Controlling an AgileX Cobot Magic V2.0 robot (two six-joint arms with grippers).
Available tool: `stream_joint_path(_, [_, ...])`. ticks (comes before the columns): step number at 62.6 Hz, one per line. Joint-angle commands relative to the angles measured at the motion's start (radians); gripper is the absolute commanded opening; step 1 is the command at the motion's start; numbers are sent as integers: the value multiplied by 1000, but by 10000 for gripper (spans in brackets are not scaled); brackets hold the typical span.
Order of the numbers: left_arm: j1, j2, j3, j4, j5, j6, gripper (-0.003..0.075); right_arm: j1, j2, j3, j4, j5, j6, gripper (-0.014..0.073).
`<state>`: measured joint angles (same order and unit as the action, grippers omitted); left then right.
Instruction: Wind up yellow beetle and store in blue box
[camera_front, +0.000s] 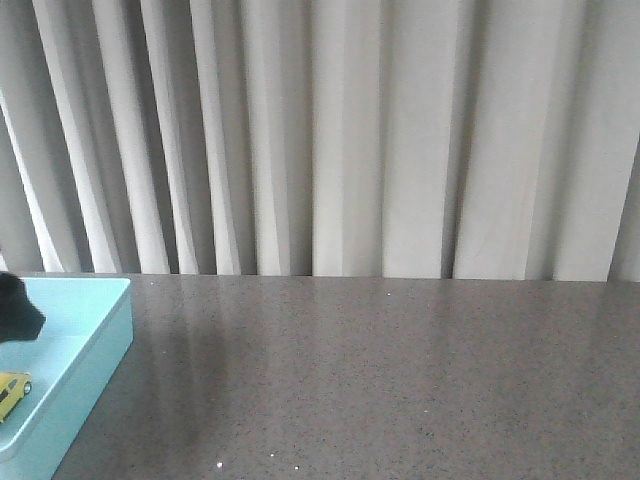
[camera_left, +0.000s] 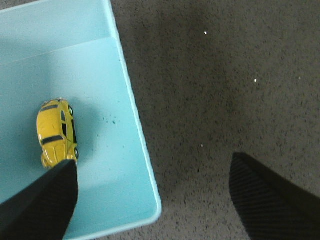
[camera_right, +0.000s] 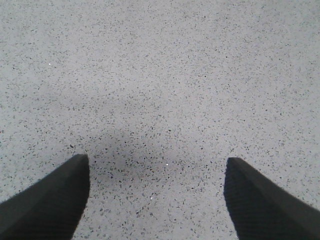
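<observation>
Soft, even, diffuse light; no hard glare. Front view slightly hazy, curtain (camera_front: 330, 130) folds shaded in gentle vertical bands. Faint sheen on the table (camera_front: 400, 380). The yellow beetle (camera_left: 56, 132) casts a small soft shadow inside the blue box (camera_left: 135, 145). Wrist views sharp on the speckles; dark fingertips (camera_right: 45, 205) near-featureless, blurred shadow between them.

Left gripper (camera_left: 152, 175) with jaws spread wide, holding nothing; right gripper (camera_right: 156, 172) likewise parted (both dark fingers visible), pointing down at the desk.

Curtained (camera_front: 330, 140) lab-like speckled tabletop (camera_front: 380, 380)
</observation>
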<state>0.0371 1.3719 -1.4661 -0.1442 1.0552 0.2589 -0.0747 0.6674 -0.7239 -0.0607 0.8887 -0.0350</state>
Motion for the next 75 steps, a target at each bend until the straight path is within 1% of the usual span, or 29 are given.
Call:
stream_joint_path(1, [-45,-157,150,99,-152,-82,587,2,0,-23,-10,-56,1,540])
stream_joint_path(9, [-54,-310,380,174,-307,-191,587,2,0,-23,-10,-56,1,540])
stream_joint_path(14, [-54,-393,522,174,-416,-215,587,2,0,-23,-10,-56,1,540])
stream_joint_path(20, [-54,-482,651,155,-504,-223,580,2,0,-23,-10,-56,1,540])
stream_joint_path(25, [-54,-542,738,109,-552,-223,533,2,0,-23,-10,-56,1,540])
stream_joint_path(29, [-54,-586,782,62,-566,-221,468,2,0,-23,-10,-56,1,540])
stream_joint_path(37, [-54,-652,836,33,-568,-221,312,2,0,-23,-10,-56,1,540])
stream_joint_path(38, [-54,-658,840,33,-568,-221,282,2,0,-23,-10,-56,1,540])
stream_joint_path(40, [-54,-670,847,33,-566,-221,232,2,0,-23,-10,-56,1,540])
stream_joint_path(47, [-54,-683,848,34,-560,-221,97,2,0,-23,-10,-56,1,540])
stream_joint_path(54, [-54,-680,848,34,-558,-221,-9,2,0,-23,-10,-56,1,540])
stream_joint_path(68, [-54,-680,848,34,-558,-220,-6,2,0,-23,-10,-56,1,540])
stream_joint_path(75, [-54,-697,849,67,-557,-219,-7,2,0,-23,-10,-56,1,540])
